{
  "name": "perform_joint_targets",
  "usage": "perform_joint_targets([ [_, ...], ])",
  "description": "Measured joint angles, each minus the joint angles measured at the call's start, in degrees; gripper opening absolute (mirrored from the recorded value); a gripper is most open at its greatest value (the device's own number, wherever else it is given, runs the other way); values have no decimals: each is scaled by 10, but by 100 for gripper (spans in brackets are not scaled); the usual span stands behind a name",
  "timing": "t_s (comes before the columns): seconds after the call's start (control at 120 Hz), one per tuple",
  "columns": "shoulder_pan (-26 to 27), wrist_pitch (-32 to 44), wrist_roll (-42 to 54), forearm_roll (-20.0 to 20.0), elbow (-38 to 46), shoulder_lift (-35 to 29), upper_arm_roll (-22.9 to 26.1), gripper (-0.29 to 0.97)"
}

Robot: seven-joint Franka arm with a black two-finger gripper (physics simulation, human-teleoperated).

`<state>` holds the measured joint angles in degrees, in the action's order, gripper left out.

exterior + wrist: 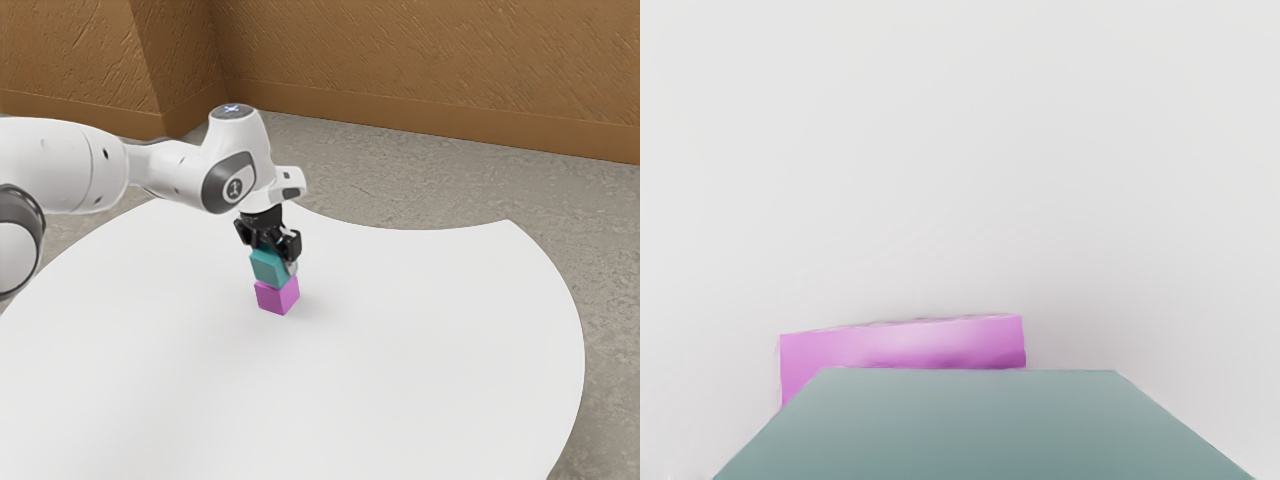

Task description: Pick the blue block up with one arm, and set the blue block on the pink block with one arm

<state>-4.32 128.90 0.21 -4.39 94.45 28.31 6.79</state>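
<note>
The blue block (266,267), teal in colour, rests directly on top of the pink block (276,296) near the middle of the white table (420,350). My black gripper (270,251) comes straight down on it, with a finger against each of its two sides, shut on it. In the wrist view the blue block (990,425) lies blurred just under my hand. The pink block (902,346) shows beyond and beneath it.
The round white table stands on a grey floor (520,190), with brown walls (420,60) behind. The table's curved edge runs along the exterior view's right side. My white arm (110,170) comes in from the exterior view's left.
</note>
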Motion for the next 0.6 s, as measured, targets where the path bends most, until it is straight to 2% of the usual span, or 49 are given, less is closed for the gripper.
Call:
perform_joint_targets([
  [0.125,-2,-2,-7,2,0,-2,0,32],
  [0.192,-2,-3,-8,5,0,-1,0,41],
  [0.342,-2,-5,-8,10,5,-14,0,55],
  [0.442,0,-7,-9,11,39,-85,-1,60],
  [0.533,9,-18,-9,11,67,-188,-1,63],
  [0.6,16,-50,-12,22,67,-231,0,64],
])
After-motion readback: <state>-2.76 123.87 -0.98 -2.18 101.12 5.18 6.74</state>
